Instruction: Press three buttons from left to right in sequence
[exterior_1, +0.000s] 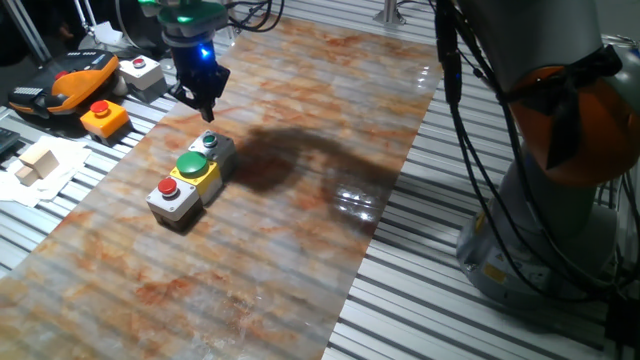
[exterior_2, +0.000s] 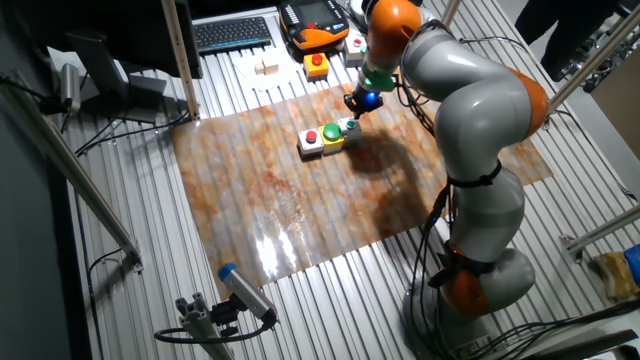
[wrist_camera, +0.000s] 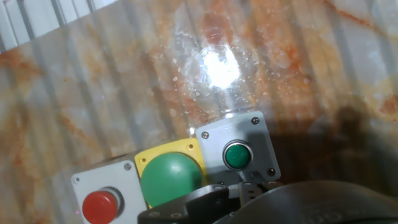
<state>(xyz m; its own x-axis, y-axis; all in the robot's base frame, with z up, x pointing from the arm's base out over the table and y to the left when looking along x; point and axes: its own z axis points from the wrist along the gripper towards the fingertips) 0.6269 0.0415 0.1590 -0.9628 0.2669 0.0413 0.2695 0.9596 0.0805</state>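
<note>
The three buttons stand in a touching row on the marbled mat (exterior_1: 300, 230). They are a grey box with a small red button (exterior_1: 168, 190), a yellow box with a big green dome (exterior_1: 192, 167) and a grey box with a small dark-green button (exterior_1: 212, 145). My gripper (exterior_1: 208, 115) hangs a little above and just behind the dark-green button, not touching it, and its fingertips meet in one point. The hand view shows the red button (wrist_camera: 101, 204), the green dome (wrist_camera: 171, 176) and the dark-green button (wrist_camera: 237, 155) just ahead of my fingers (wrist_camera: 252, 186). The row (exterior_2: 330, 133) and my gripper (exterior_2: 360, 103) also show in the other fixed view.
A lone orange box with a red button (exterior_1: 104, 118), a lone grey box with a red button (exterior_1: 140, 68), an orange-black teach pendant (exterior_1: 70, 85) and wooden blocks (exterior_1: 35, 165) lie left of the mat. The arm's base (exterior_1: 560, 200) stands at the right.
</note>
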